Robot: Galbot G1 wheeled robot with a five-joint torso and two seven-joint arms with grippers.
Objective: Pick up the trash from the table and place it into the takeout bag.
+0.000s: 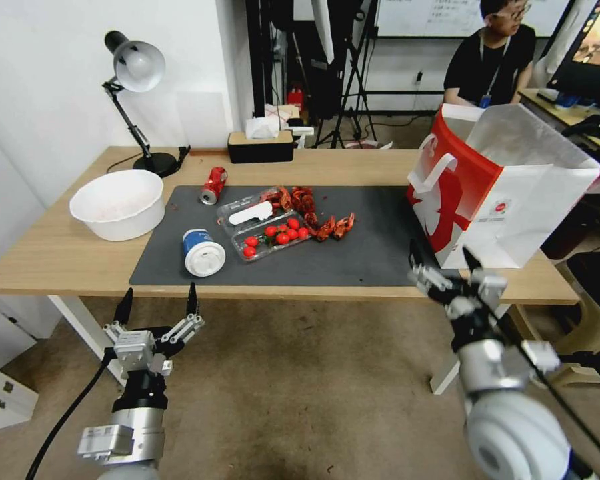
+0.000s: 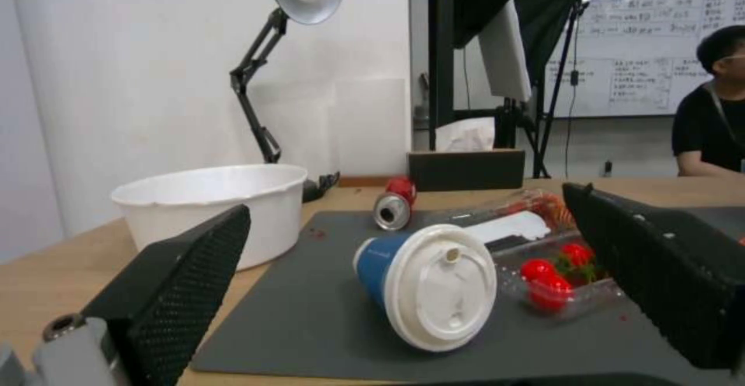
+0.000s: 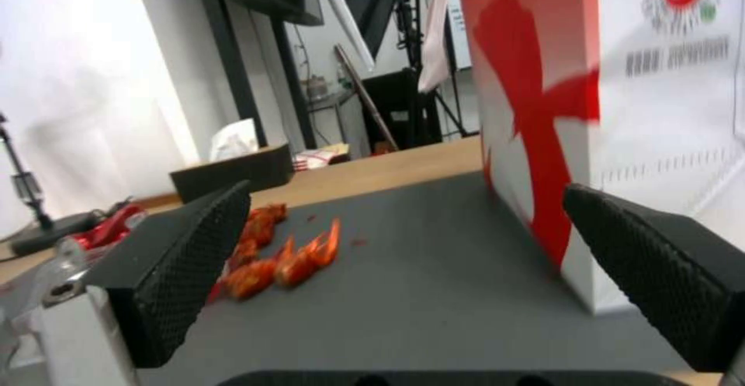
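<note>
Blue-and-white paper cup (image 1: pixel 204 253) toppled, beyond left pincer (image 1: pixel 159 300)

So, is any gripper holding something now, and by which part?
Nothing is held. The left gripper and the right gripper are both open, in front of the table.

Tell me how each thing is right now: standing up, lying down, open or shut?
Red soda can: lying on its side.
Paper cup: tipped over, lid on.
Takeout bag: standing, top open.
Tomato tray: flat on the mat.
Left gripper: open, empty.
Right gripper: open, empty.
</note>
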